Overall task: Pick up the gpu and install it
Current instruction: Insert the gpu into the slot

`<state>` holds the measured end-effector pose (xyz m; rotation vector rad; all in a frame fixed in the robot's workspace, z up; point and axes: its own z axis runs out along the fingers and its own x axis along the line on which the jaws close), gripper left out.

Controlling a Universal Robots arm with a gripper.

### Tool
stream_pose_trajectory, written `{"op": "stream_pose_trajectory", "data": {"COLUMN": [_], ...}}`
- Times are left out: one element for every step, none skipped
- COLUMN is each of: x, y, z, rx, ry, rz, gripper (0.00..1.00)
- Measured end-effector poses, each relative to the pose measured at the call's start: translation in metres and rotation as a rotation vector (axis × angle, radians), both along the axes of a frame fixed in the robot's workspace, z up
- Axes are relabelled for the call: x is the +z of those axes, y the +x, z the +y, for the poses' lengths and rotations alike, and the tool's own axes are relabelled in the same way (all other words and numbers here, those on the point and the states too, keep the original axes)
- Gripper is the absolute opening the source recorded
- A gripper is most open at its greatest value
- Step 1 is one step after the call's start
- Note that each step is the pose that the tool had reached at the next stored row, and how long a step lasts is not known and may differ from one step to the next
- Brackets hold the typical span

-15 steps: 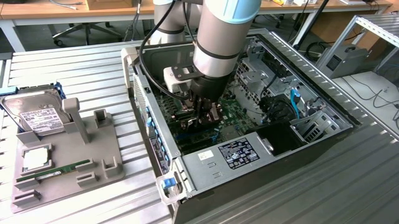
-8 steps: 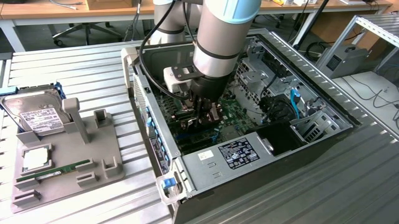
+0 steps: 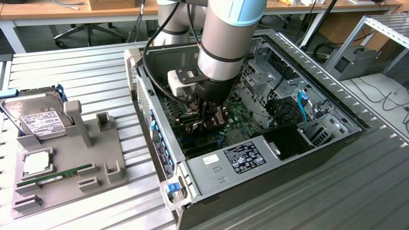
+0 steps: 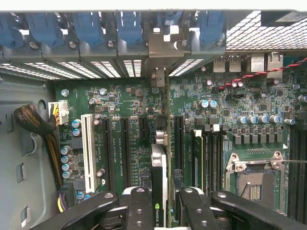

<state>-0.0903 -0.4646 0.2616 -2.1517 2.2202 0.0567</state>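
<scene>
Grip: our gripper [image 4: 160, 203] is closed partway on the gpu [image 4: 159, 177], one finger [image 4: 139, 208] on each flat face, holding the card on edge.
Card: the gpu sits between the fingertips and runs straight ahead of them, its silver end bracket [image 4: 158, 52] at the far end, up against the rear slot openings [image 4: 105, 69] of the case [image 3: 268, 187].
Position: in the exterior view we see the gripper [image 3: 210, 120] low inside the open case, right over the motherboard [image 4: 120, 103].
Seating: we judge the card to be at or in its slot; how deep it sits we cannot tell, since the card's own body hides the slot edge.
Neighbours: black expansion slots [image 4: 125, 143] lie just to one side of the fingers, the RAM slots [image 4: 211, 153] and CPU socket [image 4: 254, 179] to the other.
Doing it well: we would keep the card square to the board, press evenly along its length, and watch that the bracket lines up with its opening and does not catch on the frame.
Risk: a tilted push could bind the edge connector or flex the board.
</scene>
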Motion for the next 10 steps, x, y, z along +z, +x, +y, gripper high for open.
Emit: {"op": "stream_pose_trajectory", "data": {"x": [-0.0001,-0.0001,-0.0001,-0.0001,-0.0001,-0.0001,-0.0001,-0.0002,-0.0003,-0.0002], "y": [0.0000,0.0000,0.0000,0.0000,-0.0002,-0.0004,-0.0010,-0.0016,-0.0023,-0.0030], "z": [0.0000,0.0000,0.0001,0.0001,0.0001,0.0001,0.0001,0.0001,0.0001,0.0001], "rx": [0.000,0.000,0.000,0.000,0.000,0.000,0.000,0.000,0.000,0.000], "ry": [0.0002,0.0002,0.0003,0.0003,0.0002,0.0002,0.0003,0.0004,0.0005,0.0004], "rz": [-0.0001,-0.0001,-0.0001,-0.0002,-0.0002,-0.0002,-0.0002,-0.0003,-0.0004,-0.0005], "gripper": [0.27,0.27,0.27,0.27,0.27,0.27,0.27,0.27,0.27,0.27]}}
